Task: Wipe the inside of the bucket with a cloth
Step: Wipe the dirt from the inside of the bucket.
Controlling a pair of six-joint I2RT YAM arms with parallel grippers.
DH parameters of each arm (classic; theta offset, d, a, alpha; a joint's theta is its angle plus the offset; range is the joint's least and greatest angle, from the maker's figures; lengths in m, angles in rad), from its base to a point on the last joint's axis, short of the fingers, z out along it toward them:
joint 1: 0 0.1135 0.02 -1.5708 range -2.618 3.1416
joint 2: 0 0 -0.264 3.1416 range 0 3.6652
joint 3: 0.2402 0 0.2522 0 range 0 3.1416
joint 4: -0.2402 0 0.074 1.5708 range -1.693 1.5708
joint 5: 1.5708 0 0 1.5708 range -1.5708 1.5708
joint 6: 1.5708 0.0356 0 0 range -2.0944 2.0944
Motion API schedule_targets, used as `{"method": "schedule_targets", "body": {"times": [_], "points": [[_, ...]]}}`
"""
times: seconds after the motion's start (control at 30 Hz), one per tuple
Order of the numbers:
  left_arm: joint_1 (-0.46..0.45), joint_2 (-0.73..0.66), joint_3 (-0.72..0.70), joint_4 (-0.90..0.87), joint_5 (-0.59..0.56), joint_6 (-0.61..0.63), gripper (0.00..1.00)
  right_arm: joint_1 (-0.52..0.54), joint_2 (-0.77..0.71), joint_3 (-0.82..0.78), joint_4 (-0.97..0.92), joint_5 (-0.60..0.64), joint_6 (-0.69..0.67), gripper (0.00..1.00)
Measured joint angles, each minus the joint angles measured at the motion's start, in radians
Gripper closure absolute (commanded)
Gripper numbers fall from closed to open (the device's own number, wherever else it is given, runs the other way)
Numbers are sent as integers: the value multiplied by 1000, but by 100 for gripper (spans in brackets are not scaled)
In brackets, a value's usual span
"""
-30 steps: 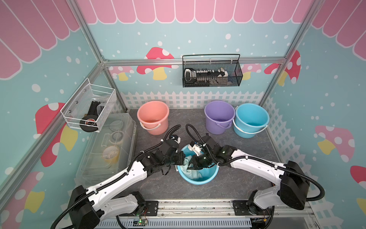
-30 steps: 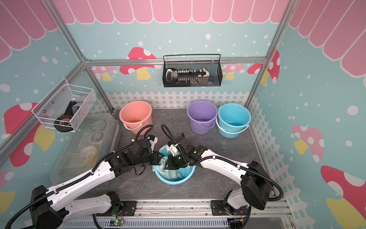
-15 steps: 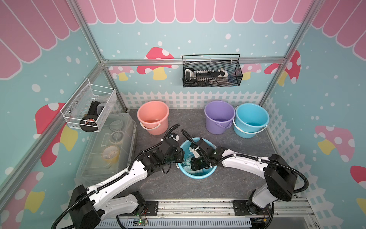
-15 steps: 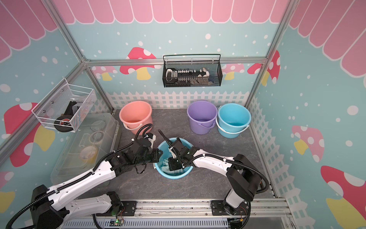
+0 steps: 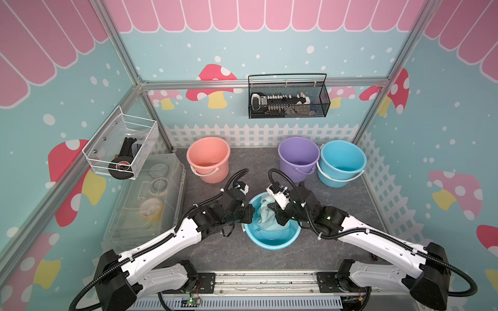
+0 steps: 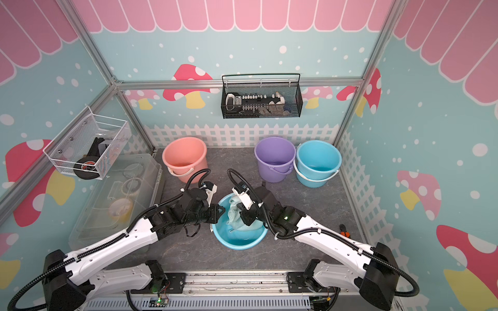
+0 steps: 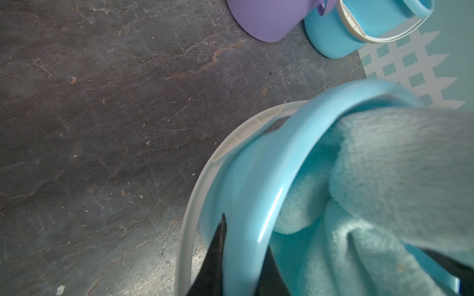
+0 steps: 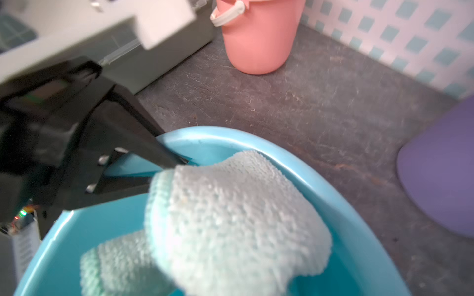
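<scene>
A light blue bucket point(image 5: 272, 239) point(image 6: 237, 241) sits tilted at the front middle of the floor. My left gripper point(image 5: 249, 214) point(image 6: 218, 210) is shut on its left rim. In the left wrist view one black finger lies outside and one inside the rim point(image 7: 256, 194), with the white handle point(image 7: 200, 179) hanging beside it. The pale aqua cloth point(image 5: 265, 212) point(image 6: 233, 211) point(image 7: 384, 166) is bunched inside the bucket against its far wall. My right gripper point(image 5: 276, 215) point(image 6: 244, 215) is shut on it. In the right wrist view the cloth point(image 8: 230, 217) hides my own jaws.
A pink bucket point(image 5: 208, 159), a purple bucket point(image 5: 298, 157) and another blue bucket point(image 5: 341, 161) stand along the back fence. A clear plastic box point(image 5: 151, 199) lies at the left. Wire baskets hang on the left and back walls. Small pliers point(image 6: 343, 229) lie at the right.
The right gripper pushed the cloth down into the bucket, then drew back up and to the right; the bucket rocked with it. The left gripper has kept its hold on the rim.
</scene>
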Motion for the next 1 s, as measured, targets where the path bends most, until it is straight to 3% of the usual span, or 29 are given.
{"method": "schedule_targets", "body": {"times": [0.27,0.4,0.53,0.73,1.0], "points": [[-1,5,0,-5,37,19,100,0,-111,-85,101,-59,-733,100],[-1,11,2,-8,55,29,100,0,-84,-134,172,-70,-1132,100],[-1,14,6,-10,72,37,100,0,-8,-135,229,-54,-1424,100],[1,14,6,-16,73,37,100,0,91,-125,248,-42,-1687,100],[3,4,6,-20,71,47,100,0,224,-112,194,-29,-1790,100]]}}
